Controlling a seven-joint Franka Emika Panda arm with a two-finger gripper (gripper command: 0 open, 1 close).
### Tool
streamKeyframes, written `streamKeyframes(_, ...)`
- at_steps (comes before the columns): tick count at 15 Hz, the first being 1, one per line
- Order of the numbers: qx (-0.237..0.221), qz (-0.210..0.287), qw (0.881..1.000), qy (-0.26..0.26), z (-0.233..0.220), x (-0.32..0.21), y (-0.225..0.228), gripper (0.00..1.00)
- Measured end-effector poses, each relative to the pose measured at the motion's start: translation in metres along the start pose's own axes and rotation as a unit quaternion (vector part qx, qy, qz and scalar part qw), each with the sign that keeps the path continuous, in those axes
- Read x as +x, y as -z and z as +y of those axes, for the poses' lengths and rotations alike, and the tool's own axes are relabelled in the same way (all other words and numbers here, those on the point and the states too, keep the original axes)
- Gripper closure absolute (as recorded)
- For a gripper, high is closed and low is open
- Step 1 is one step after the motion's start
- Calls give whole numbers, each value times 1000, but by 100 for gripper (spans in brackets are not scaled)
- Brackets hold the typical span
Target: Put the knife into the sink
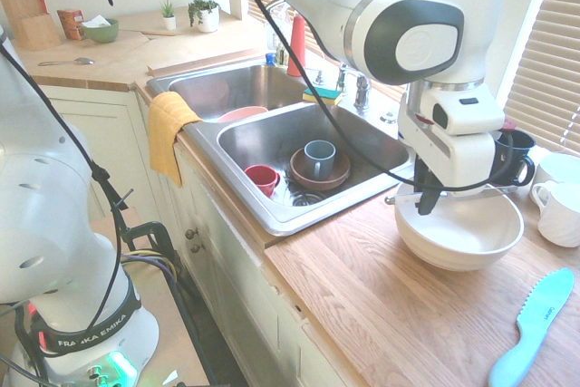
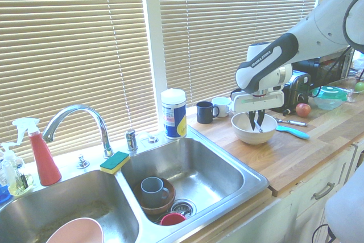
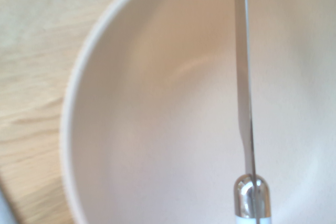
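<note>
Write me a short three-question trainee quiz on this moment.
1. True or false: the gripper is shut on the knife above the white bowl.
2. Which lies on the counter beside that bowl? A. teal knife B. red cup C. yellow cloth
3. Short answer: is the knife in the sink yet?
Key: 1 true; 2 A; 3 no.

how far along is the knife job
Done: the gripper has shut on the knife over the white bowl. In hand: the knife has yet to be lifted off the bowl. Left: carry it across the counter to the sink and let go; nothing of that shows yet.
</note>
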State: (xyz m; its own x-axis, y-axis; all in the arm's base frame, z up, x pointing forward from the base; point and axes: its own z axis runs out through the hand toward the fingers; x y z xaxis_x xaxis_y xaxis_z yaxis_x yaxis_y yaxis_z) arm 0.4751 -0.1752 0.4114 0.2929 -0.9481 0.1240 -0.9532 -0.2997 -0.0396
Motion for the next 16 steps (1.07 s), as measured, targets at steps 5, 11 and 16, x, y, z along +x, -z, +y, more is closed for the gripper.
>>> streamKeyframes(5,52,4,997,60,-30,-55,85,100)
streamKeyframes(11,56,-6,984,171,-64,-198,44,100)
streamKeyframes(16,55,-16,976,209,-52,-269,-33,100)
